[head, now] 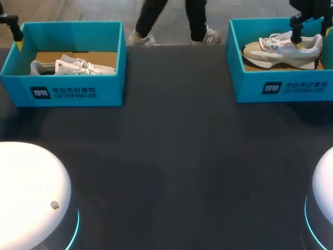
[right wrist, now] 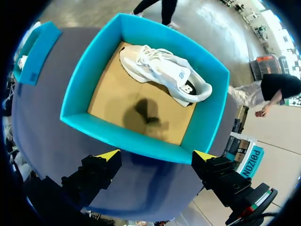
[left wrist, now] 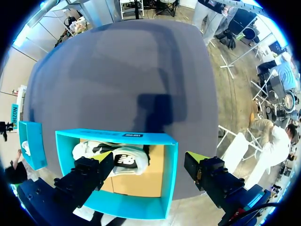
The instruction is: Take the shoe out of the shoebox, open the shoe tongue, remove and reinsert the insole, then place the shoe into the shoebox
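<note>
Two blue shoeboxes stand at the table's far side. The left shoebox (head: 62, 88) (left wrist: 141, 138) holds a white shoe (head: 73, 66) (left wrist: 120, 159) standing upright. The right shoebox (head: 281, 86) (right wrist: 136, 136) holds a beige and white shoe (head: 283, 49) (right wrist: 162, 73), upright along the far wall. My left gripper (head: 13, 31) (left wrist: 149, 162) hangs open above the left box's outer edge, holding nothing. My right gripper (head: 311, 36) (right wrist: 156, 155) hangs open above the right box and its shoe, also holding nothing.
Dark table surface (head: 171, 156) spreads between and in front of the boxes. In each wrist view the other arm's box shows far off, the right one (left wrist: 30, 141) and the left one (right wrist: 35, 52). My arms' white bases (head: 26, 192) sit at the near corners.
</note>
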Controlling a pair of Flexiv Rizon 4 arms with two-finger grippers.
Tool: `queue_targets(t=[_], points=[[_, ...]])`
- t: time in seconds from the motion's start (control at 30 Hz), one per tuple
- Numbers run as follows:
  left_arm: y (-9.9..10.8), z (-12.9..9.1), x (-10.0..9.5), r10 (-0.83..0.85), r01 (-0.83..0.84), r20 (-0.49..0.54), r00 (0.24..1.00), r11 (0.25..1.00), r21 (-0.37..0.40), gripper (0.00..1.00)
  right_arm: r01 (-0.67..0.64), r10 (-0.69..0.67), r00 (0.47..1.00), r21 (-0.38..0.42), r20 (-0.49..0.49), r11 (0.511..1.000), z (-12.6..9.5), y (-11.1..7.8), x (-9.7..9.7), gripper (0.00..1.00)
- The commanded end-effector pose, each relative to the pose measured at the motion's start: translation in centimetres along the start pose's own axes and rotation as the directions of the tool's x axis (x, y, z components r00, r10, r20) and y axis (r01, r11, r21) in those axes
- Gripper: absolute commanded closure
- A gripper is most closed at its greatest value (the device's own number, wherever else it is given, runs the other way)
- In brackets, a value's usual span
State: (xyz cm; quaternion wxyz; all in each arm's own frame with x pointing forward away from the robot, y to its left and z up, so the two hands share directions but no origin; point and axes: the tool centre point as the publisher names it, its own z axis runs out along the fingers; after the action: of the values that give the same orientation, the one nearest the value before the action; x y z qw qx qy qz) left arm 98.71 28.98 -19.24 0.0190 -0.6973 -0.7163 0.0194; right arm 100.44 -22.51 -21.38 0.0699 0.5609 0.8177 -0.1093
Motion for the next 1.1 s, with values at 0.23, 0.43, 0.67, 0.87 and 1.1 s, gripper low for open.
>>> queue_targets(t=[0.23,0.43,0.67,0.87,1.1], points=[[-0.2,0.0,0.0,0.0,0.0,-0.003,1.0,1.0,-0.004,0.0,0.001,-0.001,1.0,0.049,-0.001,0.999,-0.2,0.5,-0.1,0.0],[-0.2,0.0,0.0,0.0,0.0,-0.003,1.0,1.0,-0.004,0.0,-0.187,0.186,0.981,0.03,0.051,0.982,0.8,4.0,-4.2,0.0],[-0.2,0.0,0.0,0.0,0.0,-0.003,1.0,1.0,-0.004,0.0,-0.304,0.304,0.952,-0.002,0.032,0.953,2.5,7.8,-7.8,0.0],[-0.2,0.0,0.0,0.0,0.0,-0.003,1.0,1.0,-0.004,0.0,-0.304,0.304,0.952,-0.002,0.032,0.953,2.5,7.8,-7.8,0.0],[-0.2,0.0,0.0,0.0,0.0,-0.003,1.0,1.0,-0.004,0.0,-0.304,0.304,0.952,-0.002,0.032,0.953,2.5,7.8,-7.8,0.0]])
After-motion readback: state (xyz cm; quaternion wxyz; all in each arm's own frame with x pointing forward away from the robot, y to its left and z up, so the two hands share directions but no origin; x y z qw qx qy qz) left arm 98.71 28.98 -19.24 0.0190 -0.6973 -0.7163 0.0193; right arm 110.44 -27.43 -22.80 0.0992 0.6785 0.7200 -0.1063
